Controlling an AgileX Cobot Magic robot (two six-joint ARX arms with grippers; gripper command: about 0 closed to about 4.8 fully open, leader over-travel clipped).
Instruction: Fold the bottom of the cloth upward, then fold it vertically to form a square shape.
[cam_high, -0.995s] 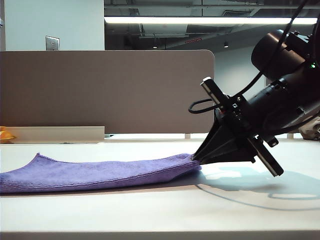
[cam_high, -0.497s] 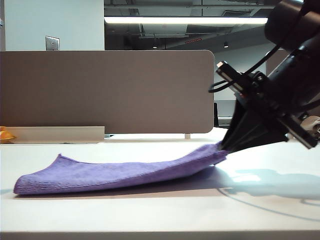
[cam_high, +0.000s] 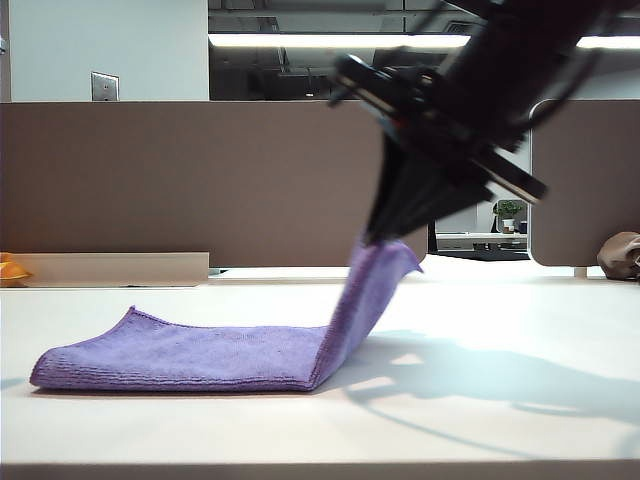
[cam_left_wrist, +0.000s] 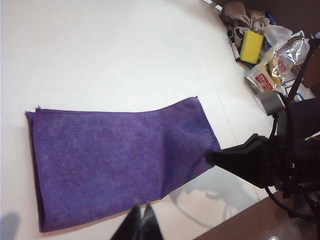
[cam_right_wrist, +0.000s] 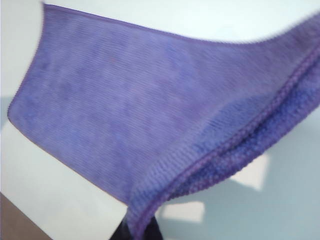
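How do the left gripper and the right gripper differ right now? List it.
The right gripper is shut on the cloth, pinching one edge; the left gripper is shut on nothing. The right gripper hangs high above the table with the cloth's end lifted; the left gripper hovers beside the cloth's flat part without touching it. Both are black and closed.

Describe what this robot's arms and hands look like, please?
Both are matte black. The right hand tapers like a wedge to two thin flat fingers, with a boxy camera bar mounted above it and thin black cables looping off the arm. Seen from the left wrist, that same hand looks blocky and angular. The left hand shows only two slim dark pointed fingertips.
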